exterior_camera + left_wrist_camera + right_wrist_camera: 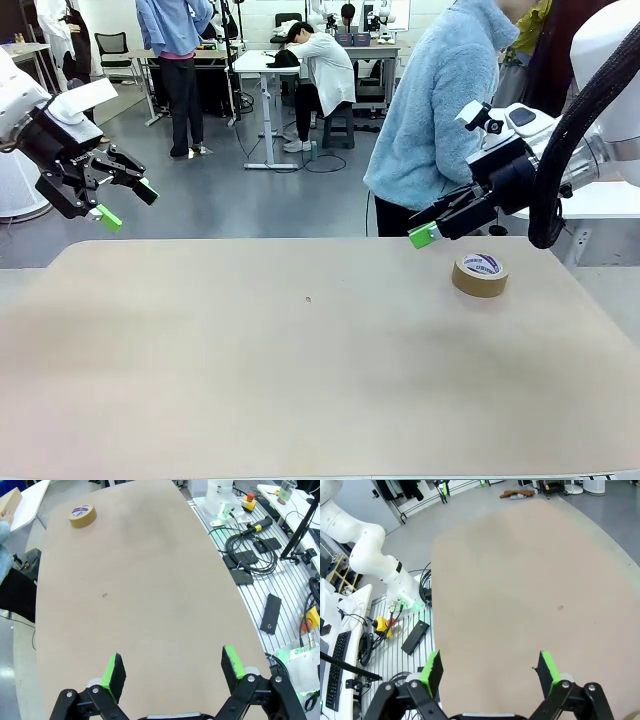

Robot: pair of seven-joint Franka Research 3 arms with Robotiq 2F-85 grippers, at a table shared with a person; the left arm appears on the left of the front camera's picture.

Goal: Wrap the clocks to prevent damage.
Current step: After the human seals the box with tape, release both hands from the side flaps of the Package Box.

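The clocks are out of view. My left gripper (pixel 128 204) hangs open above the table's far left corner, nothing between its green pads (pixel 108 218). In the left wrist view the left gripper (pixel 172 667) looks down on the bare tan table (pixel 150 605). My right gripper (pixel 430 232) hovers open over the far right of the table, just left of a brown tape roll (pixel 480 274). From its own wrist view the right gripper (pixel 490 672) is open and holds nothing.
The tape roll (pixel 82 515) lies flat near the far right edge. A person in a light blue fleece (pixel 440 110) stands at the far side behind my right arm. Cables and black boxes (pixel 250 555) lie on the slatted bench beside the table.
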